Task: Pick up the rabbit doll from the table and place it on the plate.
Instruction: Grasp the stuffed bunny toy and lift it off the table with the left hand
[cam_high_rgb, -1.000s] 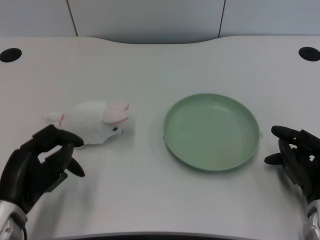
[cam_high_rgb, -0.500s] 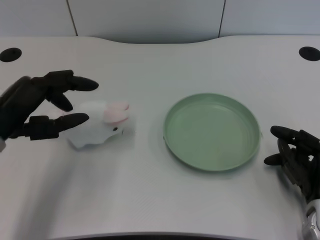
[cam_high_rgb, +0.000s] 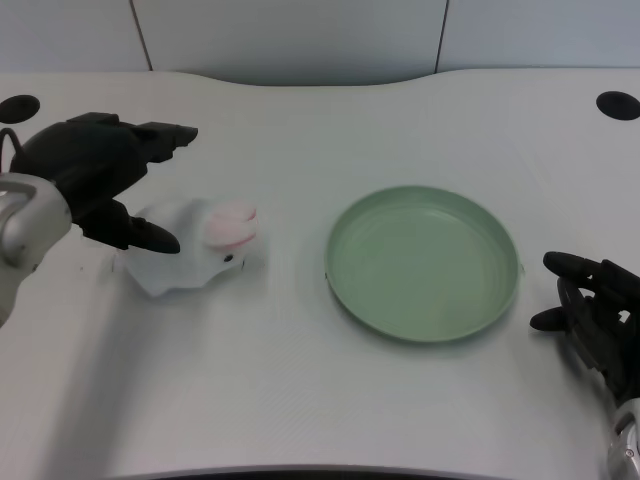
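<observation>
The left hand (cam_high_rgb: 100, 175) is seen over the rear of the rabbit doll (cam_high_rgb: 195, 248), at the table's left side, with its fingers spread apart and nothing held. One finger is stretched out above and beyond the doll, and the thumb (cam_high_rgb: 150, 237) is laid low across the doll's near, left end; whether it is touching the fur cannot be told. The white doll is lying on the white table (cam_high_rgb: 300, 120), its pink ears turned toward the green plate (cam_high_rgb: 424, 262). A strip of bare tabletop is left between the doll's head and the plate's left rim. The plate is set right of centre, well in from the table's far edge, with nothing on it. Open tabletop is seen in front of the doll and the plate.
</observation>
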